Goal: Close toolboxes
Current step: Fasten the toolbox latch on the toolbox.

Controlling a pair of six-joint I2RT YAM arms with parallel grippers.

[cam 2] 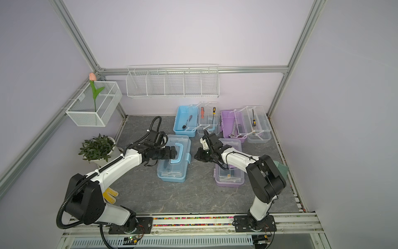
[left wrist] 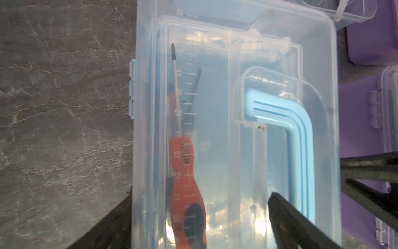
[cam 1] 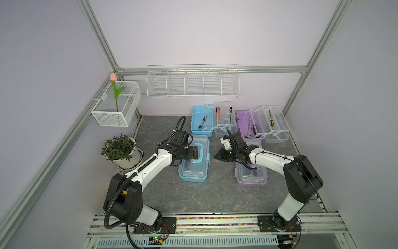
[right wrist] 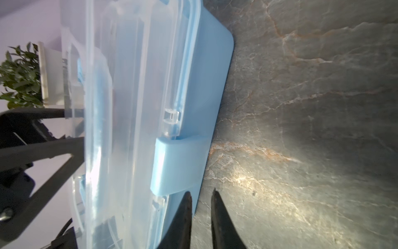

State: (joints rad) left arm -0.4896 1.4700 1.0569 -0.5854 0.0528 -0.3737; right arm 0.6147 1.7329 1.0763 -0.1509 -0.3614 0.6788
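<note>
Two rear toolboxes [cam 1: 197, 116] stand open. The left tool [cam 1: 196, 154], spread wide, empty, straddles the near blue toolbox [cam 1: 193, 172], apparently bracing its lid; the right tool [right wrist: 201, 191], almost closed, empty, sits beside the latch [right wrist: 178, 166], likely to press it.

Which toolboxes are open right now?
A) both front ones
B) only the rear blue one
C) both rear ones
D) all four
C: the rear blue toolbox and the rear purple toolbox have their clear trays fanned out with the tools exposed, while the front blue toolbox and the front purple toolbox have their lids down.
</note>
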